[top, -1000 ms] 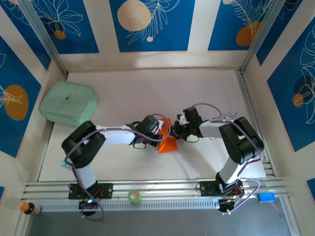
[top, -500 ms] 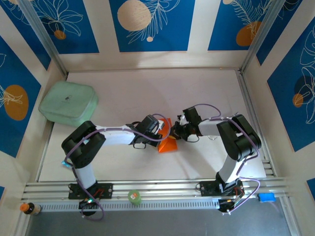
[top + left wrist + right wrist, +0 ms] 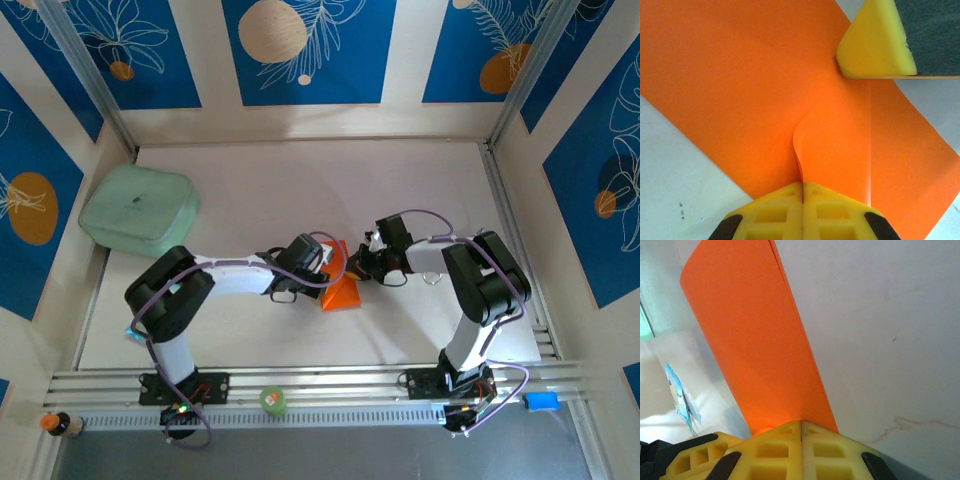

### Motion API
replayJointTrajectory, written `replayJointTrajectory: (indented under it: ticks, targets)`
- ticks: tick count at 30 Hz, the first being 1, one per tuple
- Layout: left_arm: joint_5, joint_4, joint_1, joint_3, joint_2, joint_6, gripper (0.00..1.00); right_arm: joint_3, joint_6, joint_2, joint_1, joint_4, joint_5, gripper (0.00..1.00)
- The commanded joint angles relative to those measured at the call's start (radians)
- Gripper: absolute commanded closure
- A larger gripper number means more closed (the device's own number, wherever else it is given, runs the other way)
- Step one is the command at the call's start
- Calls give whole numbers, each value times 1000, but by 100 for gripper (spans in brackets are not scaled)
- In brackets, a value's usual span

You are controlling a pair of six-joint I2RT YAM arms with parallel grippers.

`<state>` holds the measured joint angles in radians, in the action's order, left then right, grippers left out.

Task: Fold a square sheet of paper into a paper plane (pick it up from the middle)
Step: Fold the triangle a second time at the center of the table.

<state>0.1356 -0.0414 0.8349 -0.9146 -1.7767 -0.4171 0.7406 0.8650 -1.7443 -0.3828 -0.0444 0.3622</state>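
The orange paper [image 3: 343, 292] sits in the middle of the surface [image 3: 420, 180], between the two arms. The left fingers [image 3: 780, 202] are squeezed tight on a raised bump of the paper. The right fingers [image 3: 775, 440] press on its folded edge. The paper looks folded over a bit, but it is no plane yet. Most folds seem left to do.

The square sheet of paper [image 3: 343, 290], bright orange and folded, is being held in the middle of the table [image 3: 300, 180] by both arms. It is being pinched from the left by the left gripper [image 3: 330, 265] and pressed on from the right by the right gripper [image 3: 358, 266], both closed tight. A pale green pad [image 3: 138, 208] is being seen at the table's far left, well apart, and a small green round thing [image 3: 273, 400] on the rail [image 3: 350, 410] near the arm bases
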Motion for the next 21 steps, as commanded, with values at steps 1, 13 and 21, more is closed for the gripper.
replayJointTrajectory:
  ticks: [1,13,21]
  targets:
    - [-22,-47,-9,22,5,0,100,6,17,-29,12,113,-83,100]
    - [-24,-48,-10,22,5,1,100,-16,39,86,58,-33,31,100]
    - [-23,-48,-10,20,5,5,100,-11,-6,88,-57,11,40,99]
